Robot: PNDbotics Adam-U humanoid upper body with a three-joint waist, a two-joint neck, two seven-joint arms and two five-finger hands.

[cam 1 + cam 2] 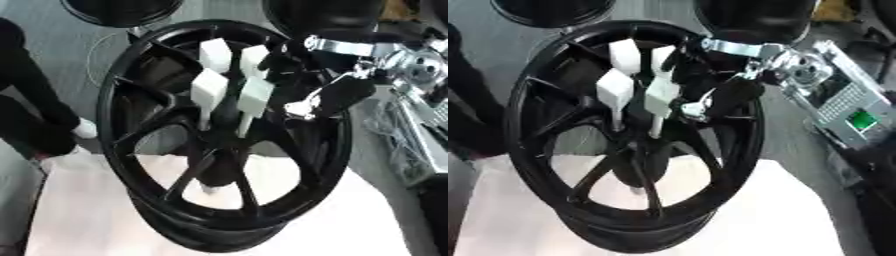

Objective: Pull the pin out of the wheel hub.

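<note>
The near rim of the black spoked alloy wheel hub (pixel 219 150) rests on the white-covered counter (pixel 87 210). White block-headed pins (pixel 208 90) stand at its centre — the right hand (pixel 337 95) hovers beside them, its fingers' state unclear. A skewed pull could jam a pin.

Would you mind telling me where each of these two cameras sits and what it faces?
Left eye view: in the head, looking down at the black spoked wheel hub holding white block-headed pins; the right hand reaches in from the upper right.
Right eye view: beside it, same downward aim, showing more of the grey metal box at right.
Both share the hub, pins, right hand and white cloth.
</note>
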